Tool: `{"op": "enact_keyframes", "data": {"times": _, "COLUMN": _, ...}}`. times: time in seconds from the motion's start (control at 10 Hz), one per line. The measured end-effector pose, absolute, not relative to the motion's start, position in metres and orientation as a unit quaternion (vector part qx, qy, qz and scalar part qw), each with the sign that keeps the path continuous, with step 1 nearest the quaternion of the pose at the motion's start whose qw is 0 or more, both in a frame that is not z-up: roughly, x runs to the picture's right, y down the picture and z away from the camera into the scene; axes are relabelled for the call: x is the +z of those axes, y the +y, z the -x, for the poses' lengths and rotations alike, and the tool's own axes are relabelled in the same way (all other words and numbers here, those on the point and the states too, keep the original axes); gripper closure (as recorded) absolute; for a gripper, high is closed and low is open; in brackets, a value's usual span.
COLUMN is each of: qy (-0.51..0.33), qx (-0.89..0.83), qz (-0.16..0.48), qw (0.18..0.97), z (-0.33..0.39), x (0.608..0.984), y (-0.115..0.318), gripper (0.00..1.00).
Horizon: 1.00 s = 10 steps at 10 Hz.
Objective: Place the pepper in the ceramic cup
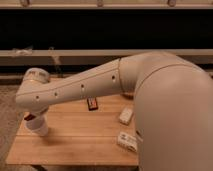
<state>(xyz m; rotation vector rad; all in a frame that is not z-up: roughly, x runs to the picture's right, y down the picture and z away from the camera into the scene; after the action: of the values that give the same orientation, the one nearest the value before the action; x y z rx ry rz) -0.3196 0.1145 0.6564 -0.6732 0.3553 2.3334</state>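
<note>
1. The big cream-white robot arm fills the right side of the view and reaches leftward across the table, its rounded wrist joint at the far left.
2. The light wooden slatted table stands below the arm, with a dark wall and pale horizontal rails behind it.
3. The small plain white tapered ceramic cup stands upright near the left edge of the table, its rim partly covered by the arm's end.
4. The white rectangular packet with dark print lies flat near the front right of the table, close to the arm's bulky upper part.
5. The small pale block-shaped packet lies a little farther back, near the printed packet but apart from it.
6. The dark rectangular bar lies near the middle rear of the table, just under the forearm, and its far end is hidden by it.
7. The gripper hangs directly over the cup's mouth at the arm's left end, mostly hidden under the joint; I cannot tell how it is set.
8. The small slim dark-red pepper shows as a red sliver at the gripper, right at the cup's rim; whether it is gripped or already resting in the cup I cannot tell.
</note>
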Motion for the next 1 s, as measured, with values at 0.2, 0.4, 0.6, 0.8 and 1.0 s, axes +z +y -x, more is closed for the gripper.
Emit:
{"op": "enact_keyframes", "data": {"times": 0.2, "qy": 0.145, "qx": 0.893, "qz": 0.257, "qw": 0.339, "z": 0.321, "x": 0.664, "y": 0.127, "gripper": 1.0}}
{"op": "enact_keyframes", "data": {"times": 0.4, "qy": 0.156, "qx": 0.894, "qz": 0.248, "qw": 0.339, "z": 0.316, "x": 0.673, "y": 0.136, "gripper": 1.0}}
{"op": "enact_keyframes", "data": {"times": 0.6, "qy": 0.162, "qx": 0.898, "qz": 0.237, "qw": 0.333, "z": 0.304, "x": 0.683, "y": 0.135, "gripper": 1.0}}
{"op": "enact_keyframes", "data": {"times": 0.8, "qy": 0.165, "qx": 0.904, "qz": 0.228, "qw": 0.323, "z": 0.291, "x": 0.691, "y": 0.131, "gripper": 1.0}}
{"op": "enact_keyframes", "data": {"times": 1.0, "qy": 0.162, "qx": 0.908, "qz": 0.222, "qw": 0.317, "z": 0.287, "x": 0.695, "y": 0.128, "gripper": 0.94}}
